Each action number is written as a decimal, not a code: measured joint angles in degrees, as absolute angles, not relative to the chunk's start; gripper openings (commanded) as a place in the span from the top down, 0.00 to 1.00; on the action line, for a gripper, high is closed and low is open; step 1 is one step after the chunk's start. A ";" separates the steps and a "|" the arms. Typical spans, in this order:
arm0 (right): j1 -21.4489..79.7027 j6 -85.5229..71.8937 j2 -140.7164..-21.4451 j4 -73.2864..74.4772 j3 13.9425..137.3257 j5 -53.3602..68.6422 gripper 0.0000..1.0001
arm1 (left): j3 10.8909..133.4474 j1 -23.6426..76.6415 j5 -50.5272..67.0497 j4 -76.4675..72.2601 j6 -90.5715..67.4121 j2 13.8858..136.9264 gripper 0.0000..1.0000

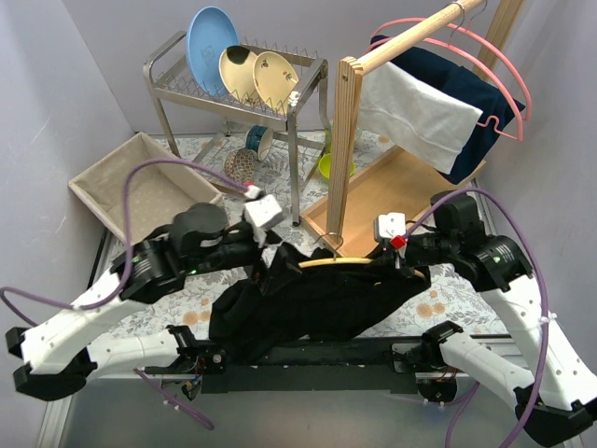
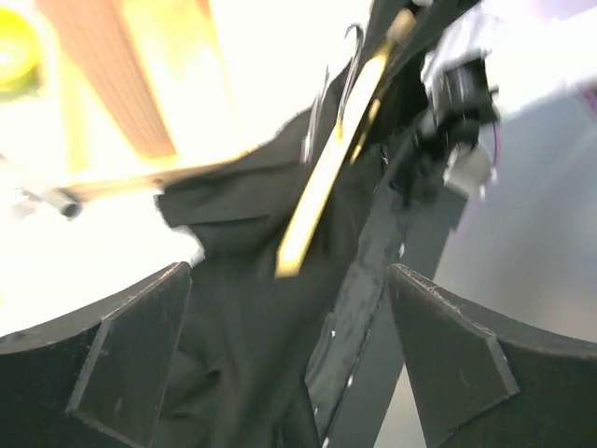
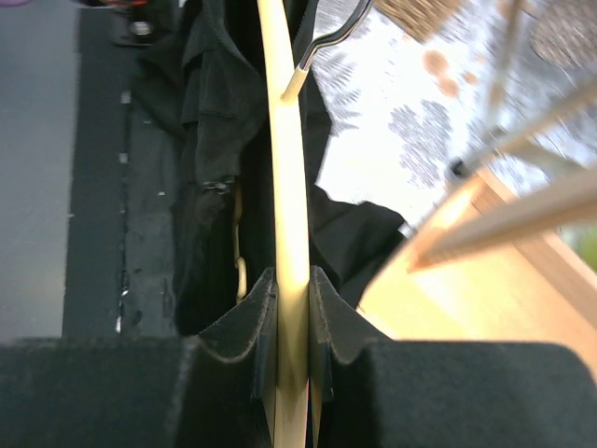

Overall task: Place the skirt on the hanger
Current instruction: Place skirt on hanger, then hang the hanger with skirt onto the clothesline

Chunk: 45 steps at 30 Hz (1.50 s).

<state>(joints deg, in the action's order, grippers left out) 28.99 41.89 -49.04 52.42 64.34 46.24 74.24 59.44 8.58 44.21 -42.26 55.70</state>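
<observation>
Black skirt (image 1: 308, 303) hangs crumpled above the table (image 1: 434, 303). A pale wooden hanger (image 1: 340, 262) runs left-to-right across it, right end clamped in the right gripper (image 3: 292, 308); the left gripper (image 2: 289, 280), jaws spread and empty, hovers nearest the hanger's free end.

Overhead view's bright and even, mostly sharp but for the moving left gripper, only soft shadows on the tablecloth (image 1: 438, 303). Left wrist view smears with motion blur, upper left blown out white. Right wrist: hanger (image 3: 284, 187) crisp up close, background soft and overexposed, skirt (image 3: 210, 140) near-featureless black.
</observation>
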 measured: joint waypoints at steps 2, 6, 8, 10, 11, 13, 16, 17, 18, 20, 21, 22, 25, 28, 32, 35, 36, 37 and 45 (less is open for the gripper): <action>26.81 40.34 -47.31 52.56 63.92 44.86 0.99 | 72.31 59.44 4.93 43.27 -44.27 50.87 0.13; 21.89 38.17 -46.92 52.62 64.18 43.86 0.99 | 66.26 59.44 -1.37 41.91 -49.08 44.62 0.14; 19.33 37.63 -47.94 53.01 65.30 43.81 0.99 | 62.28 59.44 -4.60 42.11 -51.53 43.48 0.19; 16.75 37.47 -49.50 53.58 67.05 44.01 0.99 | 59.46 59.44 -6.59 42.70 -52.95 43.51 0.20; 15.44 37.54 -50.39 53.91 68.12 44.18 0.99 | 57.91 59.44 -7.40 42.92 -53.49 43.66 0.21; 13.15 37.76 -51.75 54.30 69.95 44.99 0.99 | 55.11 59.44 -8.78 43.44 -54.61 44.34 0.21; 11.09 38.13 -52.86 54.89 71.88 46.52 0.99 | 52.36 59.44 -11.18 43.44 -55.53 46.09 0.21; 10.72 38.26 -53.08 55.18 72.34 47.05 0.99 | 52.18 59.44 -12.49 43.31 -55.68 47.05 0.21; 10.55 38.46 -53.23 55.51 72.69 47.68 0.99 | 52.18 59.44 -14.09 42.89 -55.81 48.38 0.22; 10.50 38.79 -53.25 55.96 72.97 48.40 0.99 | 52.18 59.37 -17.41 41.36 -55.77 51.44 0.25; 10.50 38.89 -53.25 56.27 73.01 48.80 0.99 | 52.18 59.24 -18.83 40.60 -55.66 52.84 0.28; 10.50 38.98 -53.25 56.73 73.12 49.10 0.99 | 52.18 58.96 -20.05 39.77 -55.44 54.24 0.30; 10.50 39.16 -53.25 57.41 73.41 49.69 0.99 | 52.12 57.30 -21.45 36.56 -54.24 56.45 0.55; 10.50 39.18 -53.25 57.58 73.73 49.84 0.99 | 52.10 53.78 -20.25 33.76 -52.93 56.55 1.00; 10.26 39.18 -53.25 57.52 73.84 49.36 0.99 | 51.96 49.45 -16.82 31.79 -51.64 56.51 1.00; 10.09 39.27 -53.25 57.52 74.06 48.31 0.99 | 51.35 46.59 -13.61 31.51 -51.31 55.96 1.00; 9.93 39.42 -53.25 57.54 74.17 48.03 0.99 | 51.03 45.17 -12.47 31.48 -51.27 55.57 1.00; 9.85 39.55 -53.23 57.54 74.22 47.97 0.99 | 50.74 43.66 -11.22 31.46 -51.27 55.24 1.00; 9.50 42.37 -52.71 58.72 74.59 48.45 0.99 | 50.09 29.78 5.91 29.36 -51.35 56.49 1.00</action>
<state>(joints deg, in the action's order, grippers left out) 9.50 42.37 -52.71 58.72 74.59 48.45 50.09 29.78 5.91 29.36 -51.35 56.49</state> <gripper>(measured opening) 0.200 0.021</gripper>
